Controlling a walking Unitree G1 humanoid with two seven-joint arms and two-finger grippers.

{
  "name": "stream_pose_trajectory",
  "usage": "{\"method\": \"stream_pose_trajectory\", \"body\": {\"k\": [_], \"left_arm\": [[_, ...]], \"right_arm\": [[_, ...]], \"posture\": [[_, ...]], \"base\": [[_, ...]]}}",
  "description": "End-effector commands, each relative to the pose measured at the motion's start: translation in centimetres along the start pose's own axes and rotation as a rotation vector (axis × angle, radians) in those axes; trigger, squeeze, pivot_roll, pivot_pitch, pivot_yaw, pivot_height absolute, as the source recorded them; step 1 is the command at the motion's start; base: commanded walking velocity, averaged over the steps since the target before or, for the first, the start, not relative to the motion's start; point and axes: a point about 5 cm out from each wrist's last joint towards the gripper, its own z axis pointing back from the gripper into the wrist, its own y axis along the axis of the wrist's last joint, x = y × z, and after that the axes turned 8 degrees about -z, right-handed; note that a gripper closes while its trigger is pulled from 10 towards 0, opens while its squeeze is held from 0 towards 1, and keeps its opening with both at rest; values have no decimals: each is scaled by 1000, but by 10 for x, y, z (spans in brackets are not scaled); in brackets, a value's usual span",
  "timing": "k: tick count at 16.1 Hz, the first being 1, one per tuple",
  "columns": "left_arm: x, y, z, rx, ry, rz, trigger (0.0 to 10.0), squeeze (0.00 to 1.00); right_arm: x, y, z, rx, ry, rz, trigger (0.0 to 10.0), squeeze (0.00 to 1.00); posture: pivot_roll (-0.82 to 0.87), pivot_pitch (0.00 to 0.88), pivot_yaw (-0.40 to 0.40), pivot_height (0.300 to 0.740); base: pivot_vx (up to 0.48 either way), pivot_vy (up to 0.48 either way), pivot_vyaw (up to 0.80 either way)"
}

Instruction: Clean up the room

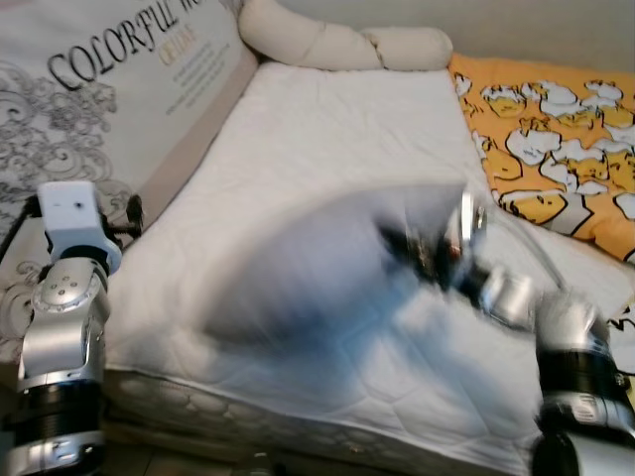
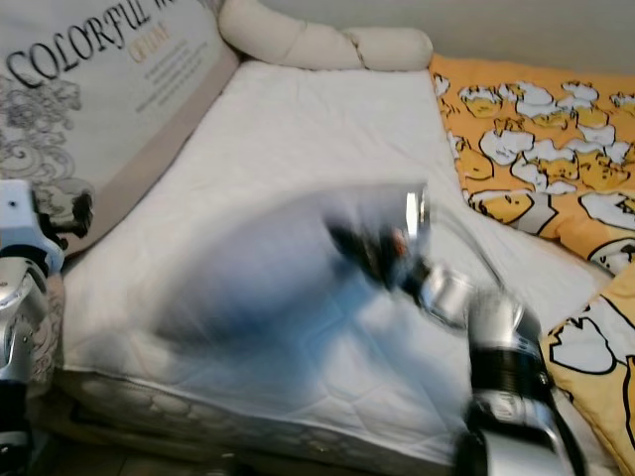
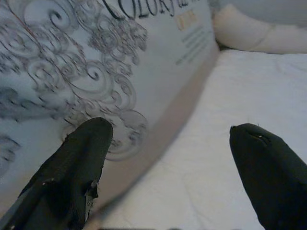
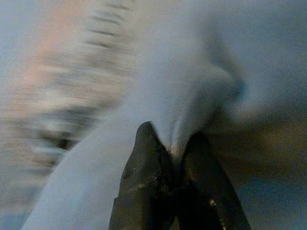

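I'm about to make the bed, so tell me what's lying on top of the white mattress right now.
On the white mattress: a cream pillow at its head, a yellow duck-print blanket along one side, and a blurred blue-grey pillow pinched in the right pincer. Anything under that pillow is hidden.

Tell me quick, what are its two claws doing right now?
Left end effector: open, empty, beside the printed cushion.
Right end effector: shut on a pale blue-grey pillow, blurred, over the white mattress.

head eyes overlooking mattress [image 1: 337, 149], wrists close
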Motion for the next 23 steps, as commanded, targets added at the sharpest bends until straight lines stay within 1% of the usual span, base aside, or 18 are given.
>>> {"method": "stream_pose_trajectory", "body": {"k": [1,2,3,4,5,6,8,9,10,11,12,14,15,16,17,19,22,23], "left_arm": [[10,-6,-1,-33,-65,8,10000,82],[20,-10,-2,-40,-143,-31,10000,494],[26,-11,-3,-31,-182,-66,10000,937],[37,-11,-5,-15,-248,-108,10000,1000],[54,-15,-9,-23,-355,-147,10000,1000],[70,-17,-11,-33,-445,-154,10000,1000],[93,-19,-10,-58,-573,-85,10000,1000],[118,-23,-3,-98,-736,36,10000,1000],[133,-27,2,-142,-824,111,10000,1000],[153,-36,10,-218,-938,220,10000,1000],[164,-43,13,-267,-982,283,10000,1000],[176,-53,20,-337,-1035,398,10000,1000],[179,-53,22,-348,-1058,446,10000,1000],[184,-55,27,-380,-1119,507,10000,1000],[187,-60,32,-409,-1163,494,10000,1000],[190,-78,39,-501,-1165,514,10000,1000],[197,-70,42,-475,-1242,588,10000,1000],[200,-69,44,-472,-1269,577,10000,1000]], "right_arm": [[34,-4,15,20,-204,57,0,0],[52,-9,26,25,-330,87,0,0],[59,-10,31,39,-395,98,0,0],[69,-10,39,50,-470,128,0,0],[77,-9,47,48,-534,167,0,0],[82,-6,51,48,-580,209,0,0],[85,-1,53,65,-616,254,0,0],[83,4,51,94,-612,263,0,0],[80,6,48,111,-593,274,0,0],[77,8,43,127,-564,281,0,0],[76,7,40,124,-547,288,0,0],[72,8,33,130,-520,298,0,0],[72,8,32,130,-512,298,0,0],[69,8,29,132,-488,292,0,0],[69,8,27,133,-481,290,0,0],[68,3,22,121,-467,286,0,0],[65,0,15,107,-433,282,0,0],[64,-1,13,101,-422,294,0,0]], "posture": [[-5,0,31,740],[-4,0,30,740],[0,0,28,740],[2,0,26,740],[3,0,24,740],[0,0,25,740],[-4,0,27,740],[-13,0,24,740],[-14,0,23,740],[-22,0,25,740],[-26,0,27,740],[-41,0,31,740],[-44,0,31,740],[-42,0,29,740],[-41,0,27,740],[-41,0,24,740],[-42,0,18,740],[-42,0,14,740]], "base": [[0,0,0],[0,0,0],[0,0,0],[0,0,0],[0,0,0],[0,0,0],[0,0,0],[0,0,0],[0,0,0],[0,0,0],[0,0,0],[0,0,0],[0,0,0],[0,0,0],[0,0,0],[0,0,0],[0,0,0],[0,0,0]]}}
